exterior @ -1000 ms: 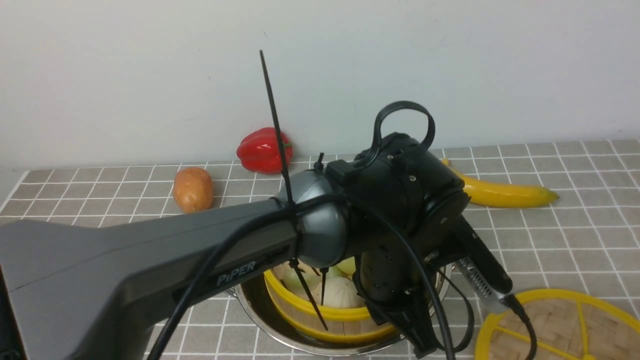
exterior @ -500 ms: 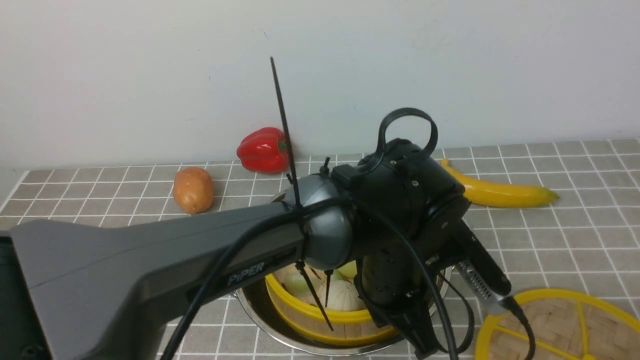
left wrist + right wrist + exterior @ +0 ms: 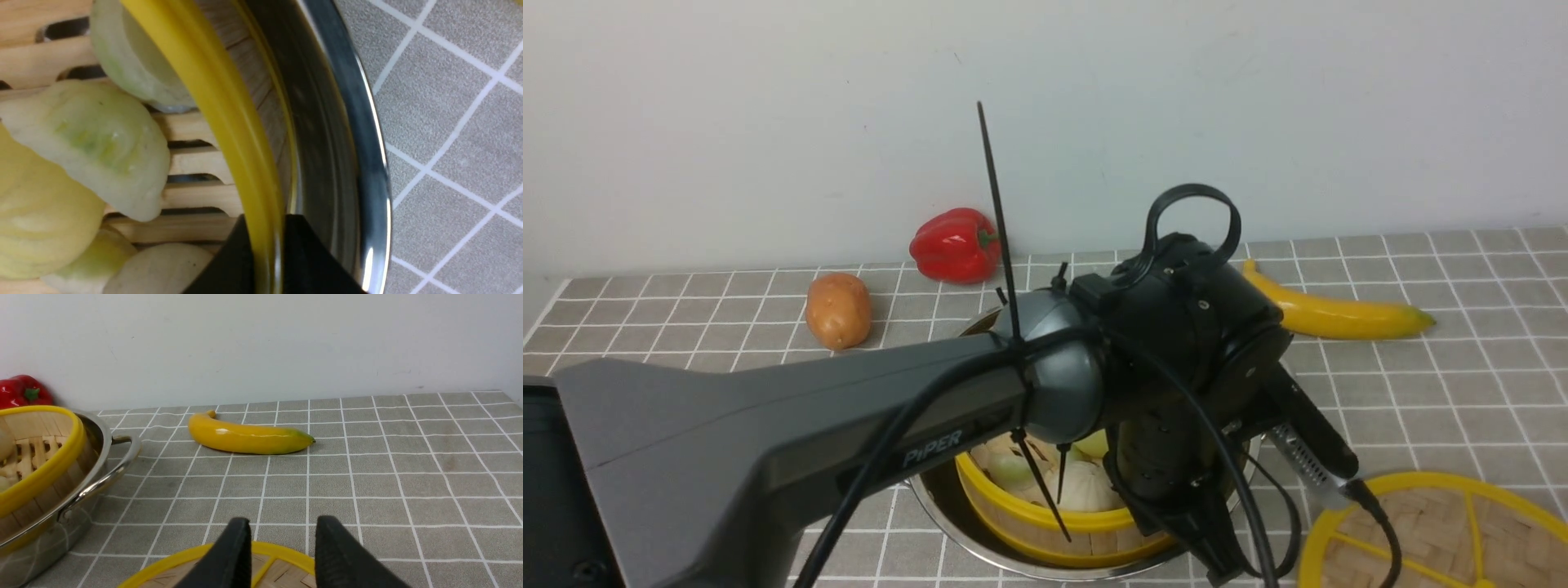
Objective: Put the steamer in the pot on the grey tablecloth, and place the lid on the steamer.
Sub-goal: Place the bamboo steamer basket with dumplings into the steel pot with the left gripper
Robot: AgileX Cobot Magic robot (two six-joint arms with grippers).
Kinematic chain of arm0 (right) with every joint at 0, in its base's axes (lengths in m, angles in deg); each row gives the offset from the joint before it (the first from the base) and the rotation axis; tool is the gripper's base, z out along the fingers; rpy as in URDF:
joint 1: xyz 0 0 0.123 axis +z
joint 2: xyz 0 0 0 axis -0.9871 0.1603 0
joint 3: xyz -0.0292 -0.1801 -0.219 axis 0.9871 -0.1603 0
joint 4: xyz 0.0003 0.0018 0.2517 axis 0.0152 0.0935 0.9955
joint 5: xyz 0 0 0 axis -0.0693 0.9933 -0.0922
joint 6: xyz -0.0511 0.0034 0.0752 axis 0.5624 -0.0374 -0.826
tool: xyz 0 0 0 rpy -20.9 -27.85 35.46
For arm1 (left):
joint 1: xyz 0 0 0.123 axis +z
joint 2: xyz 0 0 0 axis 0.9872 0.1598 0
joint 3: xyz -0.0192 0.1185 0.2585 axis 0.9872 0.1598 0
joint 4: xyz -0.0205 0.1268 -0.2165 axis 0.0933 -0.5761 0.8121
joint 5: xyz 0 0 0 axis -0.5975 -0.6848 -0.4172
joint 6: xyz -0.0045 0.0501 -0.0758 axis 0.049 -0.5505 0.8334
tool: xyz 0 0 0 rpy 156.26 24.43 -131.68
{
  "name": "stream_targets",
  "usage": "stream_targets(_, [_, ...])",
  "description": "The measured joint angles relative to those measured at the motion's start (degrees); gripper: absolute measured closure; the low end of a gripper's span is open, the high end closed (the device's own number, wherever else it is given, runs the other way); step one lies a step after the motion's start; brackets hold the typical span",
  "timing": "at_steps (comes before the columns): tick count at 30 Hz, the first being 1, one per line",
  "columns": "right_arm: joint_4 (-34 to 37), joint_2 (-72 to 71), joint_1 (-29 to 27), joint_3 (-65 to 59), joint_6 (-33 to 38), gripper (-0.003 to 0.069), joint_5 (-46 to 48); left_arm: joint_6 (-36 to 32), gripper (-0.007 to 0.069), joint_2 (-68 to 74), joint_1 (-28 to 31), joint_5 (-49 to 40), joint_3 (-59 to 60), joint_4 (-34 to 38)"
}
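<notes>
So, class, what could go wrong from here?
The left gripper pinches the steamer at its rim, close beside the pot wall; pulling away could snag or tip it. The steamer looks tilted, so the lid may sit crooked. The right gripper is open over the flat lid; its grasp might slip.

A plain off-white wall (image 3: 768, 98) fills the whole back of the scene, matte, with a few faint scuffs and specks. The light is soft and even, leaving only weak shadows along its foot.
</notes>
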Motion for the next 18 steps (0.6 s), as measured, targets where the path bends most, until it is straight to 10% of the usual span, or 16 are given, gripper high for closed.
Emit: stream_targets(18, [0.0, 0.0, 0.0, 0.0, 0.0, 0.0416, 0.0, 1.8, 0.0106, -0.8, 0.1, -3.0, -1.1, -3.1])
